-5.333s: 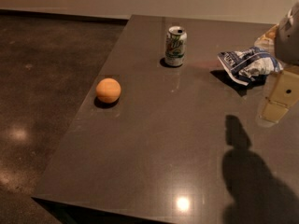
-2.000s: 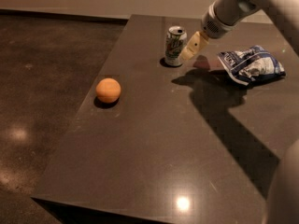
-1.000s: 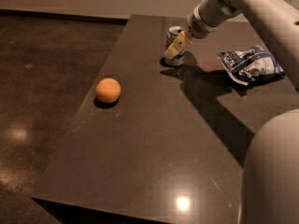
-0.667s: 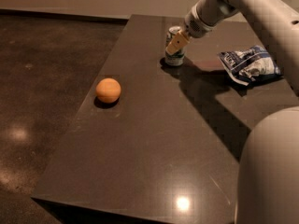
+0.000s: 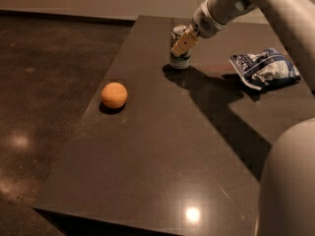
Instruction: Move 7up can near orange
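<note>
Gripper (image 5: 182, 43) is right on the 7up can (image 5: 179, 61), grasp unclear; a nudge could topple it, well short of the orange (image 5: 114, 95).

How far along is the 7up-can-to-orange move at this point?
Done: the tool is at the 7up can on the table's far side. In hand: the grasp, not confirmable. Left: carrying the can over to the orange, well apart near the left edge.
</note>
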`<state>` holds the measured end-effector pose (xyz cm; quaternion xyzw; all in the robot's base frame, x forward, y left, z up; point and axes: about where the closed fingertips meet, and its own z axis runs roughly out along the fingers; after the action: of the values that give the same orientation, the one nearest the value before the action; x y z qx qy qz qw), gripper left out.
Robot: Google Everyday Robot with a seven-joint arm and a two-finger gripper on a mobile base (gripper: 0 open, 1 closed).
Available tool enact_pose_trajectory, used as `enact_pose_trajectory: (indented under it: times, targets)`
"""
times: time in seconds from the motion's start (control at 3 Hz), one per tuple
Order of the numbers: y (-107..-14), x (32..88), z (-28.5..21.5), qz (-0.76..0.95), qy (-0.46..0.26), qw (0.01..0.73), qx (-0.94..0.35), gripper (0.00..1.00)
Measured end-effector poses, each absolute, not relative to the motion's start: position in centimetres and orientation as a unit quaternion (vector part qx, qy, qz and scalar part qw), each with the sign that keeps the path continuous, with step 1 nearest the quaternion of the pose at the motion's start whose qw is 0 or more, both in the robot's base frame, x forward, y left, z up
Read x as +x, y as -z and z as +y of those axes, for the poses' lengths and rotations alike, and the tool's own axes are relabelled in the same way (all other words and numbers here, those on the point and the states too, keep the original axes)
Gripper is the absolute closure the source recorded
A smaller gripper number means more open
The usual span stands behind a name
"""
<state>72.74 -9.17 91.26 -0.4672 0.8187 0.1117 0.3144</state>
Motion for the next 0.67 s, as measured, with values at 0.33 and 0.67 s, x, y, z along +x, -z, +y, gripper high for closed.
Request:
enact_pose_trajectory:
  times: [0.33, 0.67]
  targets:
    - [-91.9, 69.7, -7.9, 0.798, -0.123, 0.303, -0.505, 1.00]
    - [-91.8, 66.4, -6.5, 0.780, -0.127, 0.290, -0.539, 1.00]
